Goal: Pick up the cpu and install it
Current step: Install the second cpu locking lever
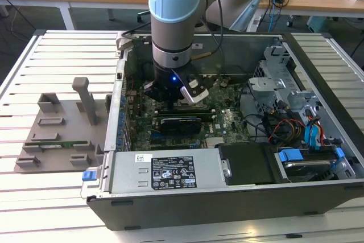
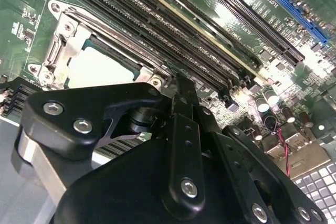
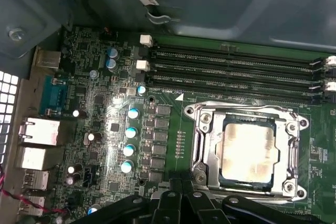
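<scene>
1. The gripper [image 2: 181,90] hangs low over the board [image 3: 94,103], and its fingers seem pressed together with nothing between them.
2. The cpu [image 3: 247,150] already lies inside the socket frame [image 3: 202,129], just beside the fingertips.
3. Risk: if the arm sinks or slides, the fingers may knock the chip askew or scrape the frame.
4. The memory slots [image 3: 231,72] stand near and could be struck too.

The cpu [image 3: 247,153], silvery-topped and square, lies flat inside the metal socket frame [image 3: 202,145] on the motherboard.
</scene>
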